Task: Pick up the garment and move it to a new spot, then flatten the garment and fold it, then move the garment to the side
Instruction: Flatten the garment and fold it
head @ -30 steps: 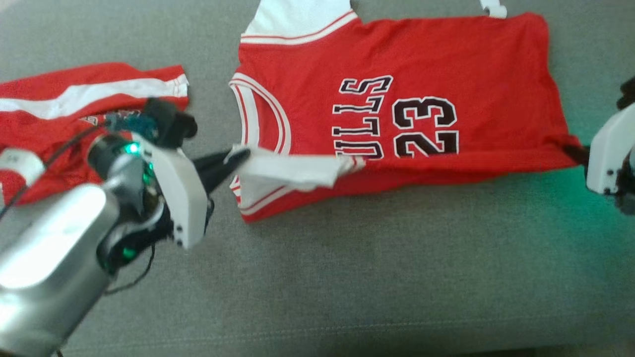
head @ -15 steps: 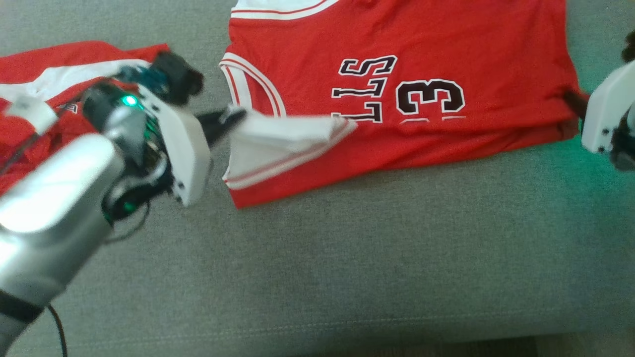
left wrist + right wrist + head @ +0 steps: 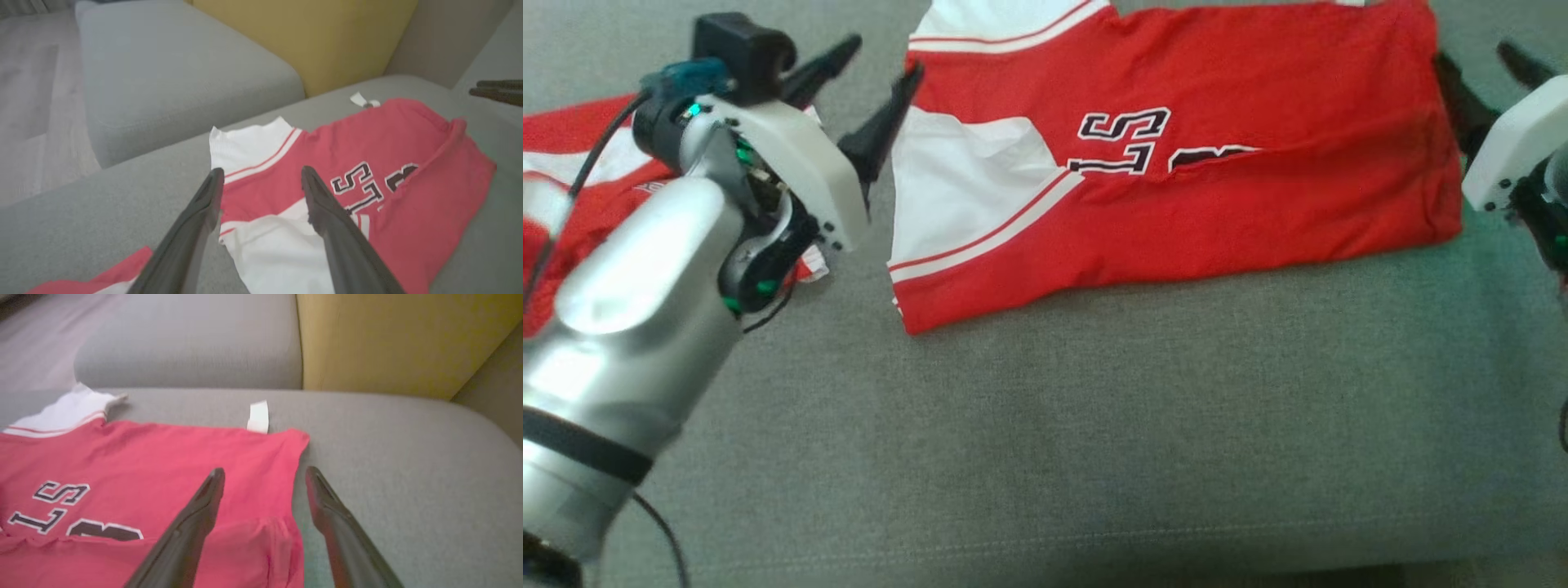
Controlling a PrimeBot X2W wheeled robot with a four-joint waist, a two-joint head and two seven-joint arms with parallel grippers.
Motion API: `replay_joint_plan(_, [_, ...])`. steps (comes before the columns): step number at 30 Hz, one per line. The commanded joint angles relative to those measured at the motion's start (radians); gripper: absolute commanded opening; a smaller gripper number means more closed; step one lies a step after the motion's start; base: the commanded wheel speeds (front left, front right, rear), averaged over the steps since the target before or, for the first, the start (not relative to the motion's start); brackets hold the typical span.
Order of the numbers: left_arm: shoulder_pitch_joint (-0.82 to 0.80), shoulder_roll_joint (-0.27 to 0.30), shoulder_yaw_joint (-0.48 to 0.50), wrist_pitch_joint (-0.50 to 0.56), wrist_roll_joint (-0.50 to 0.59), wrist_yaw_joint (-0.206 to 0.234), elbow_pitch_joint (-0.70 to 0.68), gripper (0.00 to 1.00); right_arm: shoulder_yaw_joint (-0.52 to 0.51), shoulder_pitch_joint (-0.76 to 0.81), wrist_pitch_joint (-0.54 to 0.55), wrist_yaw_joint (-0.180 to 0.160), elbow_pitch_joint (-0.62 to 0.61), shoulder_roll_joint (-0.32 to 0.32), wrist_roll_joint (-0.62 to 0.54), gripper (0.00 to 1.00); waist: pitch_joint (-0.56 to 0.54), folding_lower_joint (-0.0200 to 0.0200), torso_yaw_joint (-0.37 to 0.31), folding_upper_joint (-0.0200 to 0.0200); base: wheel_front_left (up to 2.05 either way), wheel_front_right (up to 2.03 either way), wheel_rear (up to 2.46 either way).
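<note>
The garment (image 3: 1176, 212), a red jersey with white trim and black lettering, lies flat on the grey cushion (image 3: 1094, 425). Its near half is folded up over the lettering, and a white panel (image 3: 947, 188) shows at its left end. My left gripper (image 3: 882, 61) stands open just off the garment's left edge, holding nothing. In the left wrist view its fingers (image 3: 261, 175) hover apart above the white panel (image 3: 278, 253). My right gripper (image 3: 1478, 61) is open at the garment's right edge; in the right wrist view the gripper (image 3: 265, 473) spreads over the red corner (image 3: 253, 457).
A second red-and-white piece of clothing (image 3: 572, 163) lies at the left, partly under my left arm. A yellow cushion (image 3: 306, 36) and a grey seat block (image 3: 171, 69) stand behind. A white label (image 3: 258, 416) sticks out at the garment's far edge.
Both grippers carried the garment's near edge up over the lettering, then opened and let it go. The fold now lies flat. The head camera has also shifted.
</note>
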Motion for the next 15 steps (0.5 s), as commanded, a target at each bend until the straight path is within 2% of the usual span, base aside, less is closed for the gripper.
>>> replay_joint_plan(1, [-0.002, 0.003, 0.081, -0.093, -0.009, 0.039, -0.015, 1.00, -0.009, 0.011, -0.110, -0.001, -0.040, 0.001, -0.022, 1.00, -0.031, 0.0000, 0.007, 0.0000, 0.00, 0.00, 0.00])
replay_joint_plan(3, [0.034, -0.020, 0.116, -0.171, -0.024, 0.075, -0.017, 1.00, -0.020, 0.039, -0.207, -0.001, -0.051, 0.014, -0.041, 1.00, -0.054, 0.0000, 0.010, 0.0000, 0.00, 0.00, 0.00])
replay_joint_plan(4, [0.034, -0.020, 0.116, -0.171, -0.024, 0.075, -0.017, 1.00, -0.020, 0.039, -0.207, -0.001, -0.051, 0.014, -0.041, 1.00, -0.054, 0.0000, 0.010, 0.0000, 0.00, 0.00, 0.00])
replay_joint_plan(9, [0.153, -0.065, 0.222, -0.243, -0.018, 0.172, -0.085, 1.00, -0.057, 0.148, -0.418, -0.001, -0.088, 0.049, -0.106, 1.00, -0.112, 0.0000, 0.019, 0.0000, 0.00, 0.00, 0.00])
replay_joint_plan(12, [0.266, -0.108, 0.358, -0.245, 0.044, 0.231, -0.202, 1.00, -0.104, 0.227, -0.500, -0.001, -0.117, 0.086, -0.149, 1.00, -0.139, 0.0000, 0.021, 0.0000, 0.00, 0.00, 0.00])
replay_joint_plan(15, [0.407, -0.164, 0.467, -0.246, 0.140, 0.263, -0.311, 1.00, -0.169, 0.309, -0.534, -0.001, -0.165, 0.134, -0.212, 1.00, -0.164, 0.0000, 0.020, 0.0000, 0.00, 0.00, 0.00])
